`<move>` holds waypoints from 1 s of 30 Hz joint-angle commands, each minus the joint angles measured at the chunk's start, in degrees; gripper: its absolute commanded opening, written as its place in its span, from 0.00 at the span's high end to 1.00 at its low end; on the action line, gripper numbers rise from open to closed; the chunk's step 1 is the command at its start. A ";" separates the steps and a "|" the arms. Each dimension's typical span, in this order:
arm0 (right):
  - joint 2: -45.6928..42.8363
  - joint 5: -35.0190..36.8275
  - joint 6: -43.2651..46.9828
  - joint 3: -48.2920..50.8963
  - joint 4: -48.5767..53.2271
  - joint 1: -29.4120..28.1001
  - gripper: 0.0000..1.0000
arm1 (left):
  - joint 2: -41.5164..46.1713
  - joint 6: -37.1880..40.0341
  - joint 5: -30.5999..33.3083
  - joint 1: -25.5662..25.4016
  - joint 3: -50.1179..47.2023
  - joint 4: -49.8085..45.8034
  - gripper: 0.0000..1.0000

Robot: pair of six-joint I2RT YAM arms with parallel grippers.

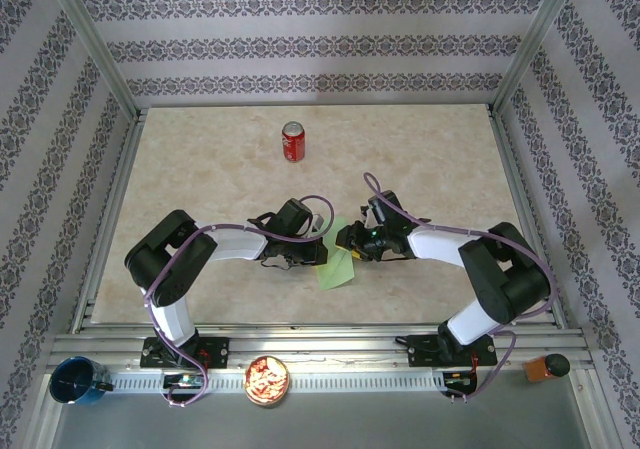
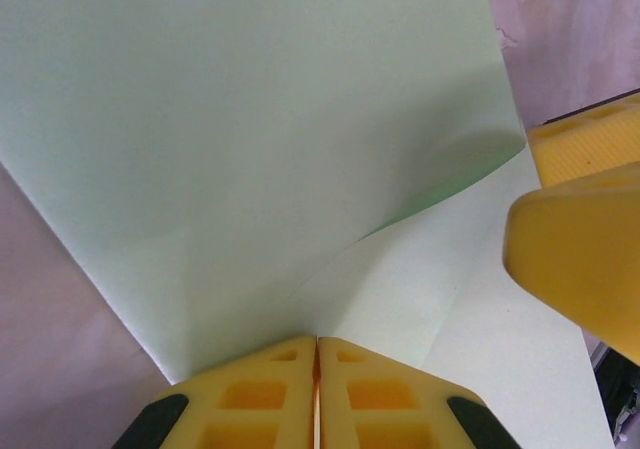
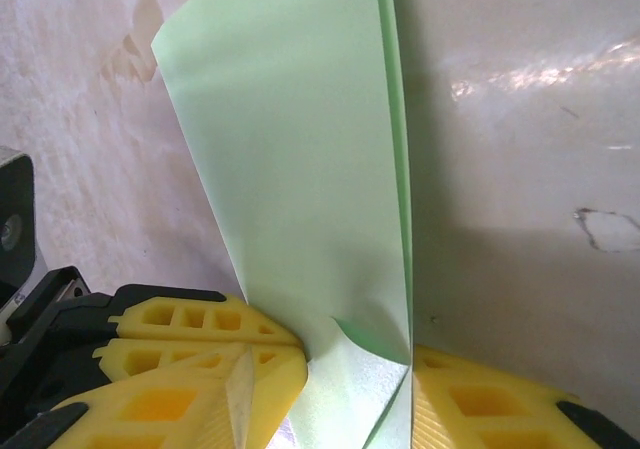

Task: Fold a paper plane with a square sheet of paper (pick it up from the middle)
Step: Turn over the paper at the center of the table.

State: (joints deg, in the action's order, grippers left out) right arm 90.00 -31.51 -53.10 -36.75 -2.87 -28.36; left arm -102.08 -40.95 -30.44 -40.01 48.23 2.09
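Note:
The square sheet of paper [image 1: 336, 267] is light green, partly folded, and lies on the table between the two arms. One flap [image 2: 250, 149] of it stands up off the table. My left gripper [image 1: 318, 253] [image 2: 317, 341] is shut, with its yellow fingertips pinching the paper where the raised flap meets the flat layer. My right gripper [image 1: 350, 241] [image 3: 360, 364] faces it from the right. Its jaws stand apart with the paper [image 3: 300, 169] passing between them, and the right finger [image 3: 480, 399] rests against the folded edge. In the left wrist view the right gripper's fingers [image 2: 580, 249] show over the flat layer.
A red can [image 1: 292, 141] stands upright toward the back of the table. On the front rail sit a blue cup [image 1: 75, 381], a bowl of snacks [image 1: 267, 379] and an orange block [image 1: 545, 367]. Patterned walls and metal posts close in the table.

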 commanded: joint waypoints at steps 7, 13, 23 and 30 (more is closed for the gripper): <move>2.18 -2.57 4.58 0.09 -3.56 0.94 0.72 | 3.91 -1.93 0.51 0.72 -0.62 -3.33 0.88; 1.99 -3.83 4.88 0.72 -6.25 0.85 0.82 | 8.17 -1.44 1.98 0.68 -1.05 -4.06 0.81; 1.70 -2.78 5.08 0.51 -7.47 0.45 0.98 | 14.46 0.36 8.66 0.72 -0.28 -11.62 0.76; -2.24 -2.32 7.99 -2.17 -0.72 0.32 0.99 | 16.50 0.72 11.43 0.81 0.01 -12.68 0.76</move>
State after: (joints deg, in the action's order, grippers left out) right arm 90.74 -33.93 -47.66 -37.04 -6.50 -27.88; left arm -86.89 -41.74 -21.39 -39.99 47.48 -7.57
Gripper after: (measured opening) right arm 0.064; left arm 0.236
